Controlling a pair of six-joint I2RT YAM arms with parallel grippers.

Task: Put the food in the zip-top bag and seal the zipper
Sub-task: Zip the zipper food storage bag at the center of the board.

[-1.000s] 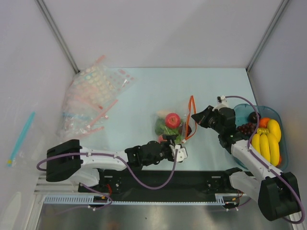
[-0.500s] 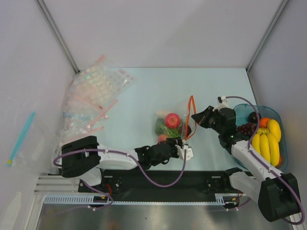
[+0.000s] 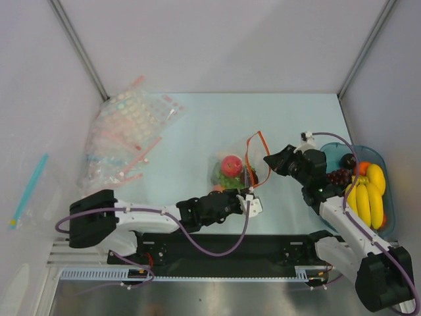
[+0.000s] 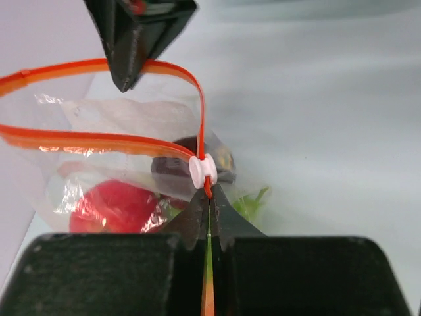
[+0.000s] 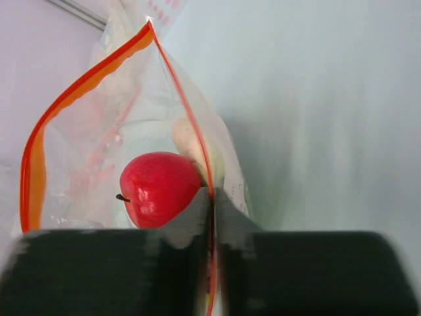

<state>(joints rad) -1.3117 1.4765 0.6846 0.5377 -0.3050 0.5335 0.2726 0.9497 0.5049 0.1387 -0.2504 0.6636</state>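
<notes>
A heap of dotted bags [image 3: 125, 138] lies far left. The left gripper [image 4: 209, 201] pinches the zip strip [image 4: 99, 140] tight, just under its white slider [image 4: 203, 170]. The clear bag [image 3: 231, 172] sits mid-table, mouth open, with the food [image 5: 160, 189], a red apple and green bits, inside. The right gripper [image 5: 212, 197] pinches one side of the strip partway along, fingers pressed together. Bananas [image 3: 368, 197] lie in a blue tray [image 3: 391, 191] far right.

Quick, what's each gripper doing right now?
left gripper: closed, pinching the zipper just below its white slider.
right gripper: closed, pinching the zipper at the zip-top bag mouth.
</notes>
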